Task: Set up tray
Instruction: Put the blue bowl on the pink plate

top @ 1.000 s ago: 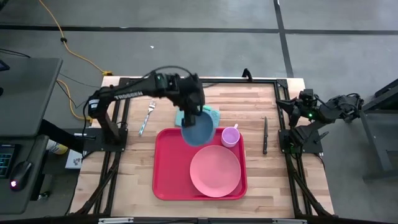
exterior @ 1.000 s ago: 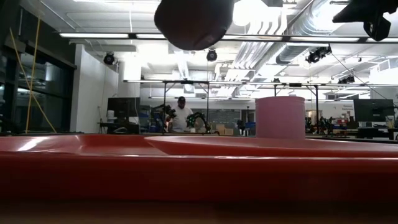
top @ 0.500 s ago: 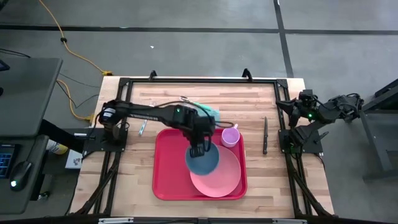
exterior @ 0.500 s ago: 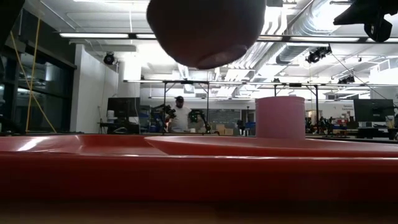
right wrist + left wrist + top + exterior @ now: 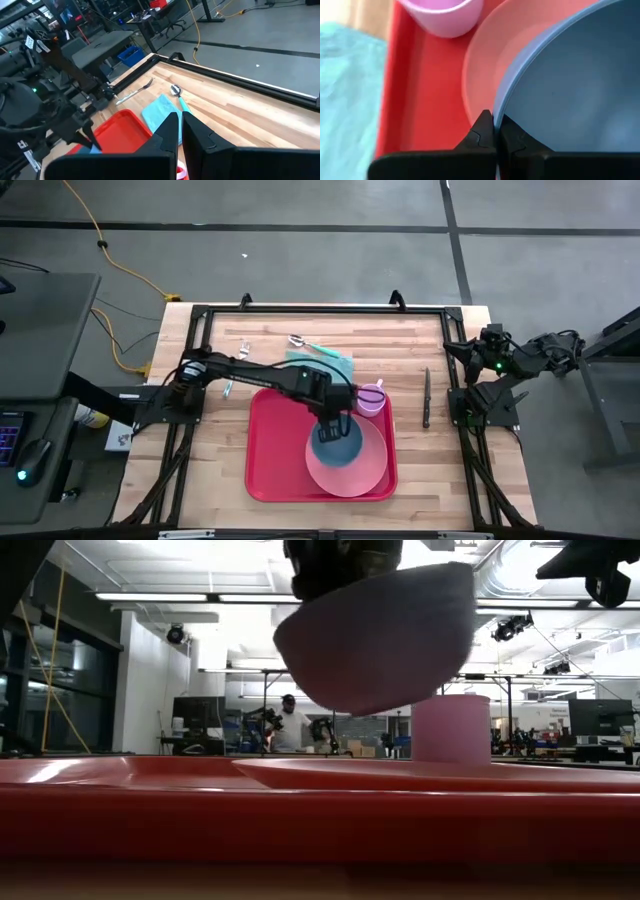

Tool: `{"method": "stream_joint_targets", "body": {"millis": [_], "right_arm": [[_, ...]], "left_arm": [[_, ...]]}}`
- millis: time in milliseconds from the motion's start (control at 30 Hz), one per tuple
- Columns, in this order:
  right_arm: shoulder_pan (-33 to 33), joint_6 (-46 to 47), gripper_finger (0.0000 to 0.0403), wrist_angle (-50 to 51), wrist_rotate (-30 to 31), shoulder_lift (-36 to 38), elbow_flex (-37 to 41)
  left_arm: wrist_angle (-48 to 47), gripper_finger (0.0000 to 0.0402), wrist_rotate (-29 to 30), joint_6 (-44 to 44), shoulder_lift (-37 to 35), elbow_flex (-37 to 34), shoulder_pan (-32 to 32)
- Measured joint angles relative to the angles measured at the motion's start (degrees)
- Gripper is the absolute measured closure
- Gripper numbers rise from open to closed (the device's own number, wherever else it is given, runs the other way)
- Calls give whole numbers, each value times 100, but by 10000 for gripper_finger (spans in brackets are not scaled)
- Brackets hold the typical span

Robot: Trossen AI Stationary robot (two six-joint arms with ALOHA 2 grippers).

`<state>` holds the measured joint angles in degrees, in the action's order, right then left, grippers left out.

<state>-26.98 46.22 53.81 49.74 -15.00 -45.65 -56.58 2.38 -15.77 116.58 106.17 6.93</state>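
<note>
Off at the left of the wooden table [image 5: 215, 470] a fork [image 5: 231, 376] lies on the bare boards, and just inward of it a teal napkin [image 5: 322, 361] with a spoon [image 5: 303, 342] on its far edge — all of that is in my reach. Next comes the red tray [image 5: 272, 450], lying flat at the table's middle, well clear of both my bases, with a pink plate [image 5: 350, 462] filling its right half and a pink cup [image 5: 371, 398] standing in its far right corner. My left claw [image 5: 336, 423] hangs over the plate, fingers pressed together on the rim of a blue bowl [image 5: 336, 442]; seen from table height the bowl [image 5: 380, 635] is tilted and not touching the plate. The tray looks to me like stiff, smooth plastic, light on its own but awkward now that dishes ride on it — if I had to shift it I would pinch the raised rim along a long side and slide it, not lift, since the surface seems slick and the cup could tip. Further right a knife [image 5: 426, 396] lies on the boards, and my right claw [image 5: 478, 350] waits above the table's right side, fingers closed on nothing.
</note>
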Motion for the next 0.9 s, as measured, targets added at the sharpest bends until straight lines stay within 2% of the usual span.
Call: {"method": "stream_joint_targets", "body": {"millis": [67, 633, 900], "right_arm": [[0, 0, 403, -3, -7, 0, 0], [0, -373, 403, 36, -232, 0, 0], [0, -482, 403, 40, -349, 0, 0]], "left_arm": [[110, 380, -159, -107, 68, 0, 37], [1245, 380, -334, -1386, 226, 11, 145], [1307, 380, -535, -1766, 555, -15, 300]]}}
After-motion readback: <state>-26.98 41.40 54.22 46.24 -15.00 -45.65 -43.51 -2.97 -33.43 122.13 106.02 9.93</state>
